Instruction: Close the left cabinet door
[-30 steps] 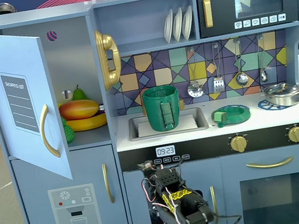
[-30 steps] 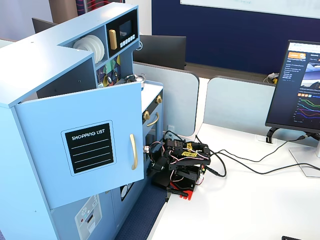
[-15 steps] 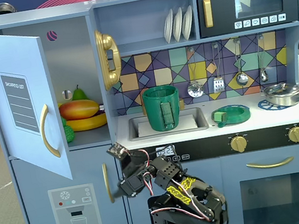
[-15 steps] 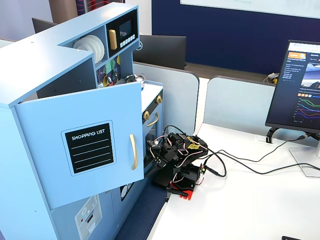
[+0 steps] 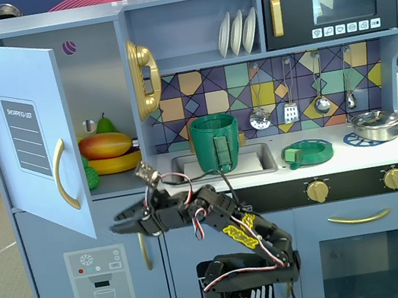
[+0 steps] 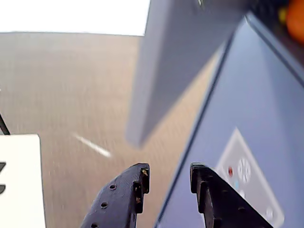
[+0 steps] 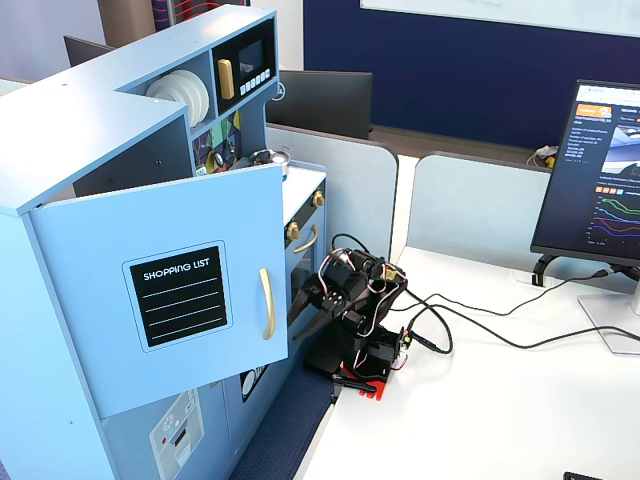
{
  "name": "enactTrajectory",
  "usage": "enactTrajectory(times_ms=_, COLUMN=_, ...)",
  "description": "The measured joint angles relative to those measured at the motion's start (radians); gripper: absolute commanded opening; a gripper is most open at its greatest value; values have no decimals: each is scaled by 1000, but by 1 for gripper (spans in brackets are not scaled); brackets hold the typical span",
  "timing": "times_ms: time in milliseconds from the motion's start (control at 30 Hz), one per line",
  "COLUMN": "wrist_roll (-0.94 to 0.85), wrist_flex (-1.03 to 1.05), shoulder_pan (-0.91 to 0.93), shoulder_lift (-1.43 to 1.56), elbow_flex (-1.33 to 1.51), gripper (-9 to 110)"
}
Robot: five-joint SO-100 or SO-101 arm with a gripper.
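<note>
The left cabinet door (image 5: 29, 136), light blue with its black "SHOPPING LIST" panel and curved gold handle (image 5: 64, 185), stood swung wide open at the upper left of the toy kitchen, its free edge jutting toward the near side. Behind it the open compartment showed toy fruit (image 5: 106, 145) on the shelf. Below hung the shut door with the ice and water dispenser picture (image 5: 100, 280).

The gripper (image 5: 118, 226) hovered just below and to the right of the open door's lower corner in a fixed view, its fingers parted and empty. In the wrist view the door's bottom edge (image 6: 142, 133) sat ahead of the fingertips, apart from them.

The step in hand looked like the approach; the push had not begun. The next move probably called for lifting the gripper onto the door's outer face near the free edge, then sweeping it back toward the cabinet until shut.
</note>
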Motion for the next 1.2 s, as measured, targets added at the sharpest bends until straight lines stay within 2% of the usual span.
enactTrajectory(times_ms=367, wrist_roll=-98, wrist_flex=-66, shoulder_pan=-189, shoulder_lift=-192, elbow_flex=-253, gripper=0)
enactTrajectory(times_ms=633, wrist_roll=-156, wrist_flex=-199, shoulder_pan=-281, shoulder_lift=-414, elbow_flex=-382, gripper=0)
enactTrajectory(times_ms=967, wrist_roll=-156, wrist_flex=-351, shoulder_pan=-276, shoulder_lift=-675, elbow_flex=-528, gripper=0)
enactTrajectory(times_ms=1200, wrist_roll=-112, wrist_flex=-379, shoulder_pan=-152, shoulder_lift=-732, elbow_flex=-548, gripper=0)
